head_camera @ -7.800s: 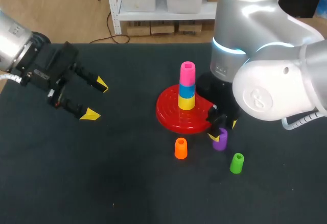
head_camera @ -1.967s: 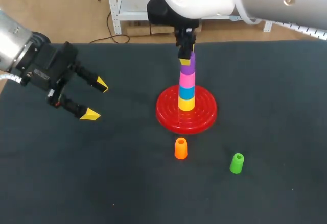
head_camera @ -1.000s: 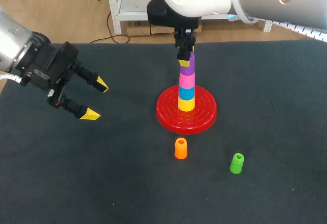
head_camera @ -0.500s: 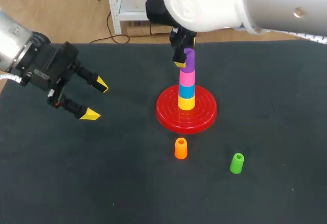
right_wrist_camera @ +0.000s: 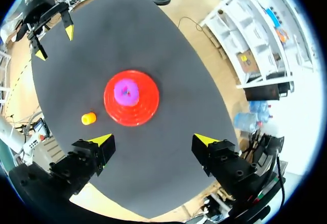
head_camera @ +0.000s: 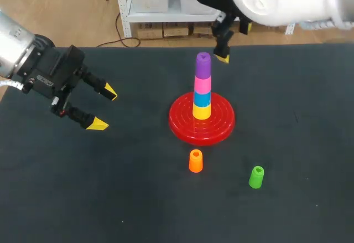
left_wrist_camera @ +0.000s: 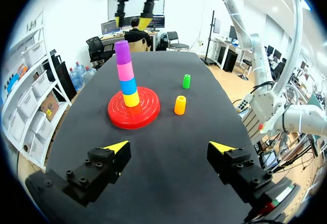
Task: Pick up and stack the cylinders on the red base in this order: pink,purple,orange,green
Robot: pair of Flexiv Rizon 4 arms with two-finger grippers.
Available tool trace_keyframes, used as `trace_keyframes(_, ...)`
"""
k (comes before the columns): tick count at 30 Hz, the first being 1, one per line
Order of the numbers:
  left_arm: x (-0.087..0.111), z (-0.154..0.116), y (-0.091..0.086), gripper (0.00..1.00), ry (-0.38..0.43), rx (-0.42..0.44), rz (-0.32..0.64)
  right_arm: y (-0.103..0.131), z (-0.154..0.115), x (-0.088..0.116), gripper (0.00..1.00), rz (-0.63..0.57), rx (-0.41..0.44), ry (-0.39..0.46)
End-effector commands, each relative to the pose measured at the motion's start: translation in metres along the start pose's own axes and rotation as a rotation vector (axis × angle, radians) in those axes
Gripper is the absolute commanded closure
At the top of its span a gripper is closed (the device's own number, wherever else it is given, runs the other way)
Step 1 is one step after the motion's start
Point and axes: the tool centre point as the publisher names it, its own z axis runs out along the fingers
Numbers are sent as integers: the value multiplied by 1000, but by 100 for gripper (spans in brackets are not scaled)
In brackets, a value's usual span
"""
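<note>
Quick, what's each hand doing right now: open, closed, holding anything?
Left hand: open, holding nothing.
Right hand: open, holding nothing.

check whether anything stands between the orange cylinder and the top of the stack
Nothing visible does. The orange cylinder stands free in front of the red base, the purple cylinder on top is bare, the green cylinder is off to the side, and the open right hand is up beyond the base.

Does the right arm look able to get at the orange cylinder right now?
Probably yes: the right tool hangs open and empty above the stack, and the orange cylinder stands alone, apart from the red base and green cylinder.
</note>
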Motion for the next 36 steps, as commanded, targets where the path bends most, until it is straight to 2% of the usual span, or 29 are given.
trace_keyframes(1, 2, 0, -1, 0, -4, -4, 4, 12, 8, 36, 0, 22, 22, -116)
trace_keyframes(6, 2, 0, -1, 0, -4, -4, 4, 30, 25, 60, 0, 57, -22, -95)
trace_keyframes(10, 2, 0, -1, 0, -4, -4, 4, 45, 34, 68, 0, 49, -68, -97)
trace_keyframes(14, 2, 0, -1, 0, -4, -4, 4, 42, 37, 79, 0, 92, -64, -118)
trace_keyframes(29, 2, 0, -1, 0, -4, -4, 4, 42, 37, 79, 0, 92, -64, -118)
trace_keyframes(31, 2, 0, -1, 0, -4, -4, 4, 51, 42, 69, 0, 47, -72, -86)
trace_keyframes(36, 2, 0, -1, 0, -4, -4, 4, 95, 60, 47, 0, -80, -145, -50)
